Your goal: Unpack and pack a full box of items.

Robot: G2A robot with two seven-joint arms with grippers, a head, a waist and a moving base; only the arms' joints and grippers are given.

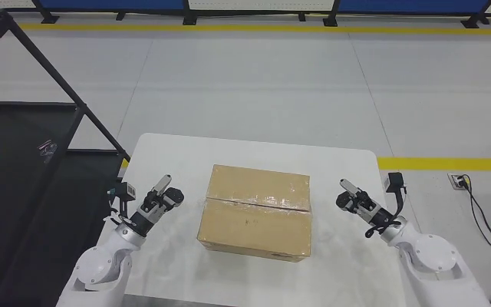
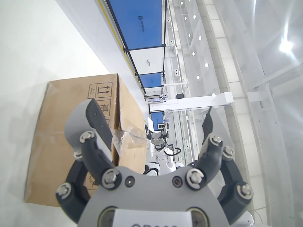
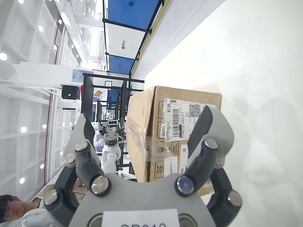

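I have the white bench (image 1: pixel 253 150) in front of me, with the cardboard box (image 1: pixel 257 211) sitting near its middle, flaps closed. The left gripper (image 1: pixel 170 190) hangs above the bench just beside the box's left side, not touching it. Its fingers (image 2: pixel 98 121) are spread wide with nothing between them. The right gripper (image 1: pixel 343 193) hangs on the opposite side, a little apart from the box's right side. Its fingers (image 3: pixel 201 128) are likewise released and hold nothing. Both grippers point inward at the box. A strip of clear tape (image 1: pixel 257 201) runs along the top seam and wrinkles over the edges. A white printed label (image 3: pixel 182 116) is stuck on the side facing the right gripper.
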